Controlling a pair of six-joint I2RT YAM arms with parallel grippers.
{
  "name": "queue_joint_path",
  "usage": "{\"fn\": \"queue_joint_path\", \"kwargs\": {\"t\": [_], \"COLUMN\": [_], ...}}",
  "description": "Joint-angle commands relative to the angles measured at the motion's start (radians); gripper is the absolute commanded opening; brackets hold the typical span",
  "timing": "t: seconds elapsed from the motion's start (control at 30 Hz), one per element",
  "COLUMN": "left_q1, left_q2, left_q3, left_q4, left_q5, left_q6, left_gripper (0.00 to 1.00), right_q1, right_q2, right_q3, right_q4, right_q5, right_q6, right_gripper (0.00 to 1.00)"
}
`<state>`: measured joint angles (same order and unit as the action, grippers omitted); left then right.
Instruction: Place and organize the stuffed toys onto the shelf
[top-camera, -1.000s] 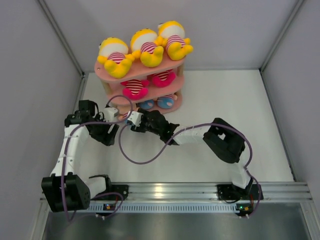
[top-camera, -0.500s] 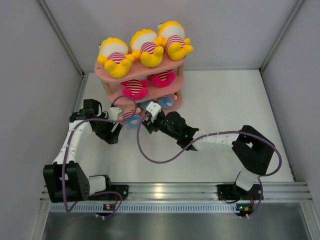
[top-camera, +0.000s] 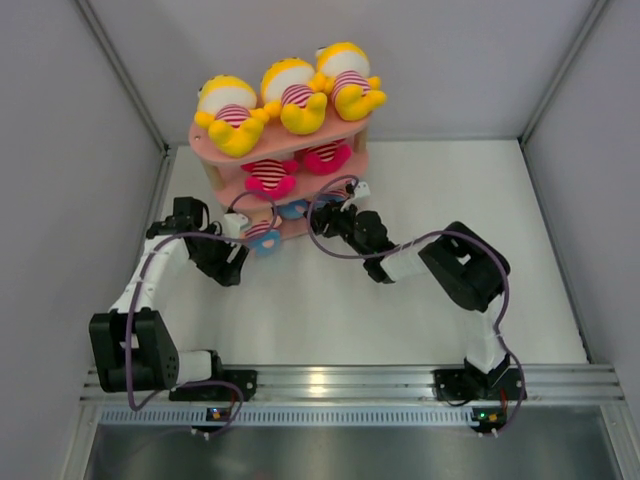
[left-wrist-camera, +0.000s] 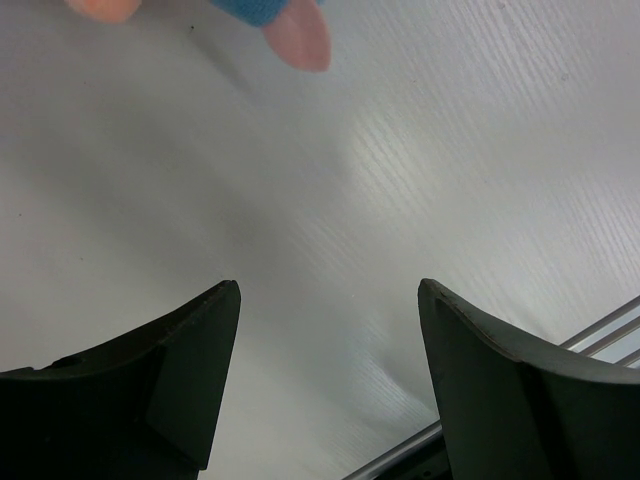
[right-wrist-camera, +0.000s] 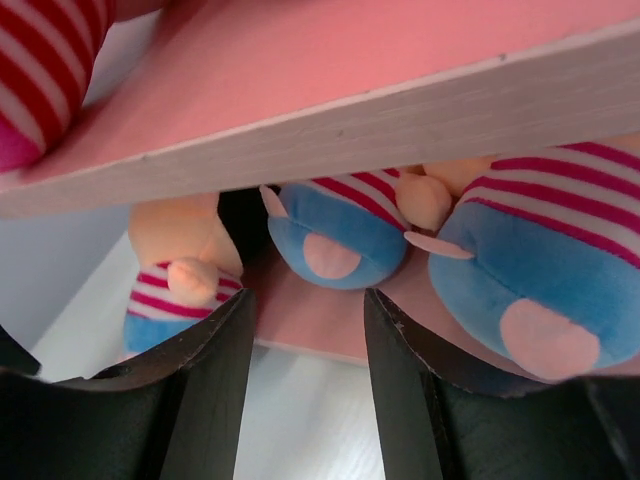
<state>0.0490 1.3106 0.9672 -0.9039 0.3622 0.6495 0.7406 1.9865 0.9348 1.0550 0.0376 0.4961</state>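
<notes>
The pink shelf stands at the back. Three yellow stuffed toys lie on its top board and two with pink bottoms on the middle one. Under the middle board, blue-bottomed toys sit on the bottom board. A third one stands at that board's left end, its foot showing at the top of the left wrist view. My right gripper is open and empty just in front of the bottom board. My left gripper hangs open beside the third toy.
White table stretches right of the shelf and in front of it. Grey walls close in on both sides and the back. A metal rail runs along the near edge, and purple cables loop over both arms.
My right gripper has swung rightward along the shelf front, away from the left gripper, and its jaws have narrowed slightly. The third blue-bottomed toy now shows at the shelf's lower left. My left arm crept forward.
</notes>
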Motion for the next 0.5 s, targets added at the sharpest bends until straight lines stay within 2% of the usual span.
{"fn": "queue_joint_path", "kwargs": {"t": [0.0,0.13,0.47], "left_q1": [-0.006,-0.006,-0.005], "left_q2": [0.013,0.019,0.012], "left_q3": [-0.002,0.002,0.010], "left_q4": [0.040,0.040,0.040], "left_q5": [0.021,0.023,0.029], "left_q6": [-0.001,-0.002,-0.004], "left_gripper": [0.78,0.78,0.78], "right_q1": [0.008,0.009,0.045], "right_q2": [0.034,0.084,0.143], "right_q3": [0.085,0.134,0.220], "right_q4": [0.093,0.059,-0.084], "right_q5": [0.102,0.110,0.191], "right_q6": [0.166,0.260,0.329], "right_gripper": [0.48,0.50,0.53]}}
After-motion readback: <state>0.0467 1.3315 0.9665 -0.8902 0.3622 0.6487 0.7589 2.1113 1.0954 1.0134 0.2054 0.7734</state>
